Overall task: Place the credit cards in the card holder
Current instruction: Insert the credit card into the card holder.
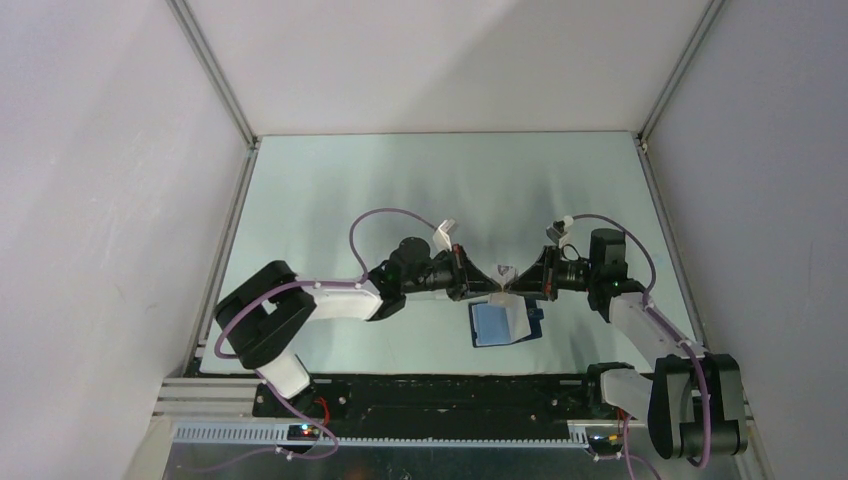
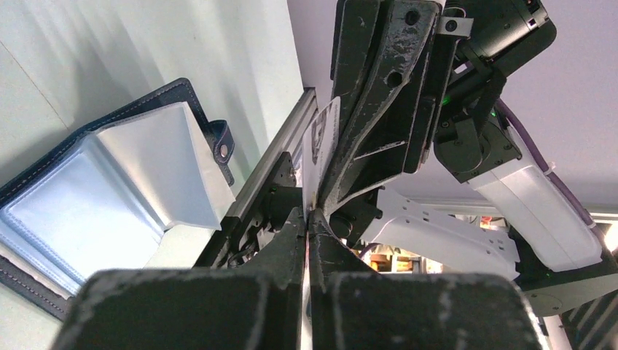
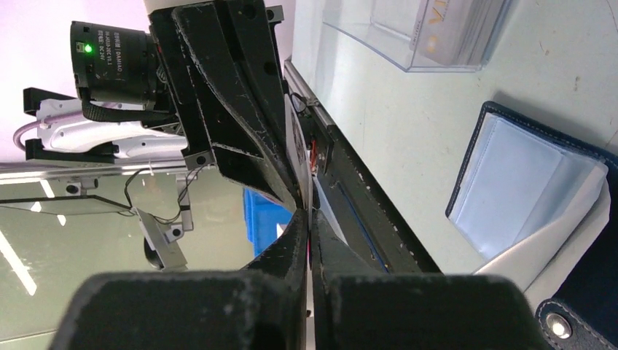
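On the left, the left gripper reaches in over the table. It is shut tight on one thin, pale credit card. The card is held roughly flat in the air between the two grippers. It has a small dark mark on it, too small to read. Right next to it, the right gripper comes in from the right side. Its fingers are pinched on the same card, so the two grippers meet tip to tip.

The card holder lies open on the table just under where the grippers meet, a bit toward the near edge. It is dark blue outside and light blue inside, with one pale page lifted up. The card is up in the air above it.

In the right wrist view, a clear plastic box sits on the table past the card holder. It has orange letters that start with "VI"; the rest is cut off. A black motor on the left arm has a green light and tiny white print I cannot read.
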You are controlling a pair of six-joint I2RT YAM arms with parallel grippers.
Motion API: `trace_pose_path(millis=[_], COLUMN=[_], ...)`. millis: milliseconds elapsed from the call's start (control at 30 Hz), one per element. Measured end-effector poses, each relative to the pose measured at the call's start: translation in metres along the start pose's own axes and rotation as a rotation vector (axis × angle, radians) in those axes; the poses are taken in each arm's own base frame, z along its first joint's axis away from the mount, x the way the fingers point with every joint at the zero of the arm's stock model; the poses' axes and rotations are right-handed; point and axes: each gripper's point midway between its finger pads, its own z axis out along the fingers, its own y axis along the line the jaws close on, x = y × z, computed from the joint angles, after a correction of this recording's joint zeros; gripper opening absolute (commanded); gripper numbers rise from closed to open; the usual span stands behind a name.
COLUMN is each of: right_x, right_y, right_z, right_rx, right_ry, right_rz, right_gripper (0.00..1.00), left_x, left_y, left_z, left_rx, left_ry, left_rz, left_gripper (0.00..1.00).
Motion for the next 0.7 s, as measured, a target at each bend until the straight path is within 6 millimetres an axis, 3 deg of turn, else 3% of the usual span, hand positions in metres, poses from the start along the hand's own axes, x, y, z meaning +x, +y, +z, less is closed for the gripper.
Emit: trace_pose_path(millis=[33,67,167,233,467,700], right_x=[0.000,0.000,0.001,0.002,0.007,0.017], right_y=[0.001,0.002,0.005,0.008,-0.008,-0.036], right_z=[0.000,0.000,-0.001,-0.001,-0.001,0.010], right_rx=[-0.005,-0.007,-0.021,-0.031,0.049,0.316], right_ry=[0.002,0.003,0.008,0.013,0.009,0.081], right_rz=[0.000,-0.001,-0.009,-0.019,0.001,-0.043], right_gripper=[0.00,0.00,0.00,0.00,0.00,0.00], left_x=[0.000,0.000,0.001,0.004,0.012,0.022], left_y=[0.000,0.000,0.002,0.010,0.043,0.088], left_z=[0.000,0.000,-0.001,-0.002,-0.017,-0.038], left_rx=[0.002,0.003,0.000,-0.020,-0.101,-0.272], left_ry=[-0.001,-0.001,-0.001,-0.001,-0.038,-0.080], left_rz=[-0.003,-0.004,-0.006,-0.016,-0.048,-0.078], left_gripper=[0.11,0.25,0.50,0.57,0.62,0.54])
